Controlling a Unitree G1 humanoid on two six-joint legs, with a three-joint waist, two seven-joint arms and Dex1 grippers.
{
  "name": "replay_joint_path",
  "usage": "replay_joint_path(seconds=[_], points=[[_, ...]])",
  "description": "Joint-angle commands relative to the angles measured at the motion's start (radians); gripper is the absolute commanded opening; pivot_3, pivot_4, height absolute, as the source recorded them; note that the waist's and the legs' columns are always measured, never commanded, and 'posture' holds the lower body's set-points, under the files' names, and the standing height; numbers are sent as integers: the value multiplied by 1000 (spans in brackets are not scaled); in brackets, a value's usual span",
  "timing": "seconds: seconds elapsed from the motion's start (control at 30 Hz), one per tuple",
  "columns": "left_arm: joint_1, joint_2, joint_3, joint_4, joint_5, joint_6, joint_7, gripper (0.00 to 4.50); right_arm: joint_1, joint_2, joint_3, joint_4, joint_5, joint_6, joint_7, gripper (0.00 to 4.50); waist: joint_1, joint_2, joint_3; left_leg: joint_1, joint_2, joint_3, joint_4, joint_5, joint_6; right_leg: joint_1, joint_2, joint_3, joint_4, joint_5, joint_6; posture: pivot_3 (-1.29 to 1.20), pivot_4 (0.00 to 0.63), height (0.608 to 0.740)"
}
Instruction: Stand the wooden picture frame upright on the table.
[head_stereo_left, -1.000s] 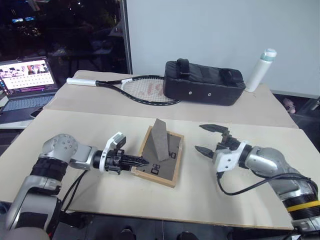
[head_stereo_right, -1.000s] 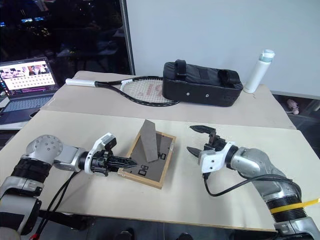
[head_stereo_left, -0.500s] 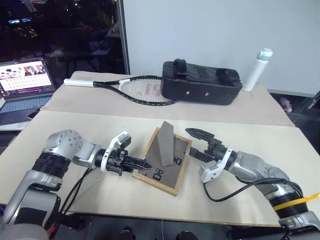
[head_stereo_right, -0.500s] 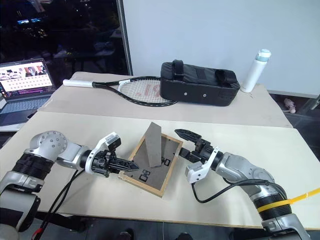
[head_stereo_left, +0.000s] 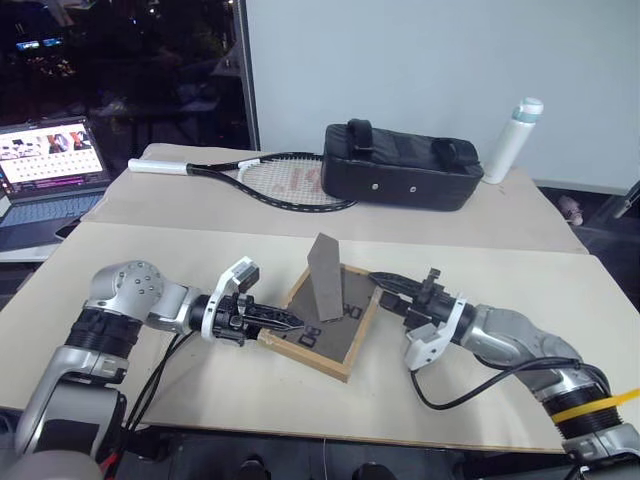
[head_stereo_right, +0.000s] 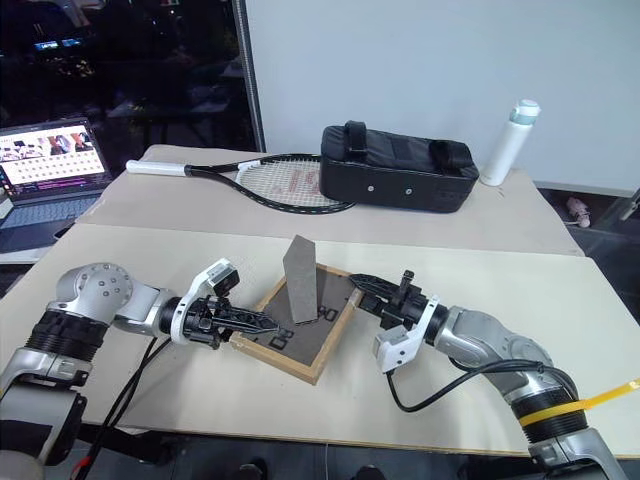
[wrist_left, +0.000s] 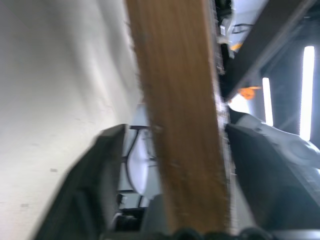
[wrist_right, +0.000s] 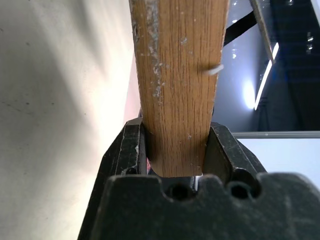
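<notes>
The wooden picture frame (head_stereo_left: 327, 318) is held face down just above the surface (head_stereo_left: 480, 400) between both arms (stand poking up). The right gripper (head_stereo_left: 396, 296) fingers pinch its right edge; the left gripper (head_stereo_left: 290, 322) fingers spread wide around its left edge.

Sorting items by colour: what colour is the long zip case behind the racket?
Black case, clearest in right eye view.

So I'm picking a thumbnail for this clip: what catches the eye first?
The wooden picture frame at mid-table, back side up, stand raised. The right gripper clamps its right edge; the left gripper's open fingers straddle the left edge. Behind lie a black bag, a tennis racket and a white bottle.
</notes>
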Motion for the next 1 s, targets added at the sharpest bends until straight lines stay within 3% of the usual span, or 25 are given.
replay_joint_path(seconds=[0.03, 0.1, 0.2, 0.3, 0.4, 0.53, 0.73, 0.83, 1.0], points=[[29, 45, 87, -75, 59, -139, -59, 4500, -13, 3, -42, -28, 96, 13, 0, 1238, 0, 0, 0, 0, 0, 0, 0, 0, 0, 0, 0, 0, 0, 0, 0, 0, 150, 721], [53, 100, 152, -121, 66, -207, -132, 4500, -16, -2, -43, -7, 121, 23, 16, 1238, 1, 0, 0, 0, 0, 0, 0, 0, 0, 0, 0, 0, 0, 0, -1, 0, 150, 721], [126, 116, 334, -196, 127, -468, -150, 4500, -31, -6, -46, 61, 215, 63, 74, 1235, -2, 0, 0, 1, 0, 0, 0, 0, 0, 1, 0, 0, 0, 0, -1, 0, 150, 721], [189, 177, 344, -254, 216, -595, -226, 4500, -54, 35, -43, 135, 459, 213, 253, 1234, 0, 0, 0, 3, 0, 0, 0, 0, 0, 4, 0, 0, -2, 1, -1, 0, 150, 721], [243, 245, 256, -273, 422, -810, -271, 4500, -85, 111, -85, 128, 816, 576, 504, 1231, -1, 0, 0, 9, 1, 1, -1, 0, 0, 9, 0, 0, -2, 1, -1, 0, 150, 721], [285, 236, 287, -342, 473, -959, -306, 4500, -173, 145, -165, 143, 1089, 1045, 638, 1229, 2, 0, 1, 10, 1, 1, -1, 0, 0, 11, 0, 0, -2, 1, -1, 0, 150, 721], [263, 170, 317, -374, 468, -974, -238, 4500, -262, 164, -190, 278, 1145, 1293, 721, 1227, 5, 0, 1, 7, 1, 1, -2, -1, 1, 8, 0, 0, -1, 0, -1, 0, 150, 721], [251, 154, 323, -377, 454, -954, -219, 4500, -278, 169, -150, 361, 1087, 1269, 775, 1227, 4, 0, 1, 7, 1, 1, -1, -1, 2, 7, 0, 0, -2, 0, 0, 0, 150, 721], [243, 152, 312, -371, 469, -964, -220, 4500, -305, 206, -188, 507, 1081, 1289, 799, 1225, -4, 0, 1, 7, 1, 1, -1, -1, 2, 7, 0, 0, -1, -1, 1, 0, 150, 721]])
